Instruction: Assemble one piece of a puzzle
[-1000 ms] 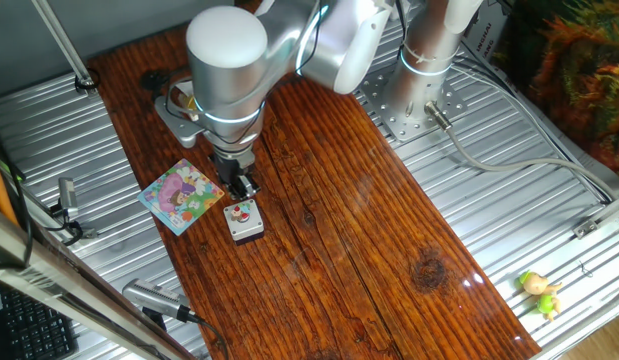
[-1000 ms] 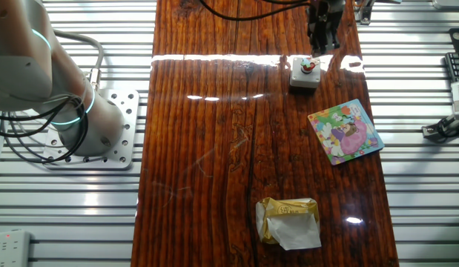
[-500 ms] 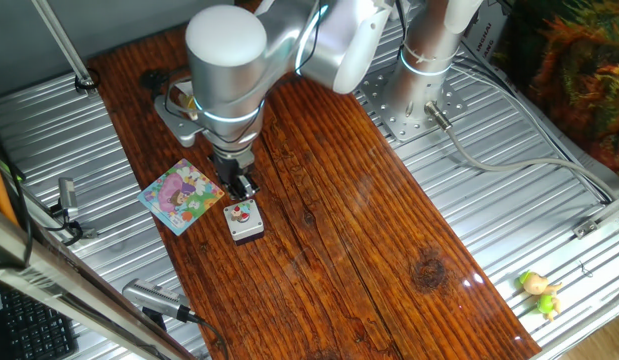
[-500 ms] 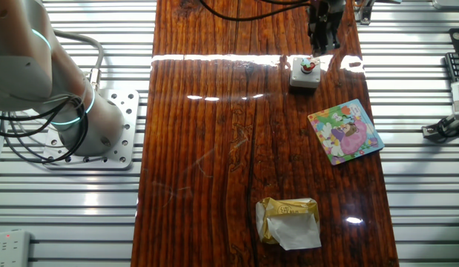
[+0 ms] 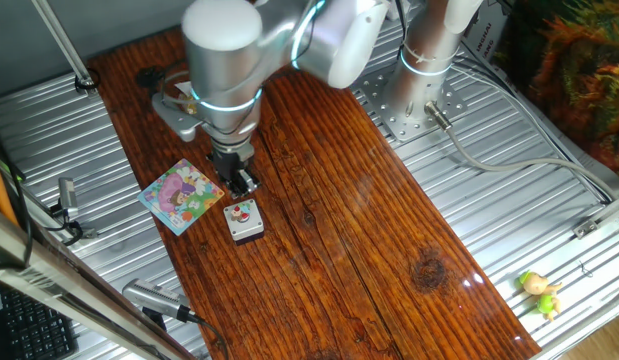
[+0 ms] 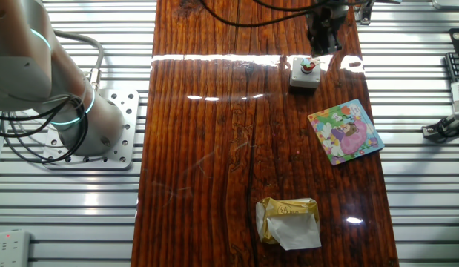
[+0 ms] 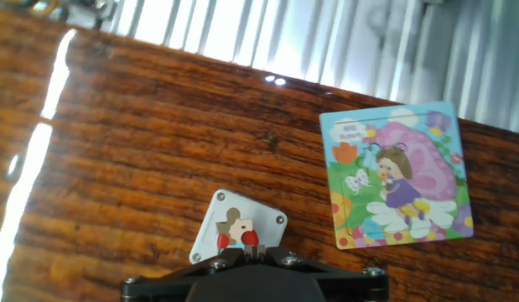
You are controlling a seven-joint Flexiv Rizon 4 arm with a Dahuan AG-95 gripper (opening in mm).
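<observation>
Small irregular multicoloured puzzle piece sits on top of the small whitish box (image 7: 265, 220), just beside the pastel cartoon puzzle board with light-blue edge (image 7: 397, 174) on the wooden table (image 5: 329, 240). End effector (image 5: 241, 186) hovers close over the box; the jaws are clenched. Piece looks light, thin, stiff and slippy: pinch across opposite edges, gently
</observation>
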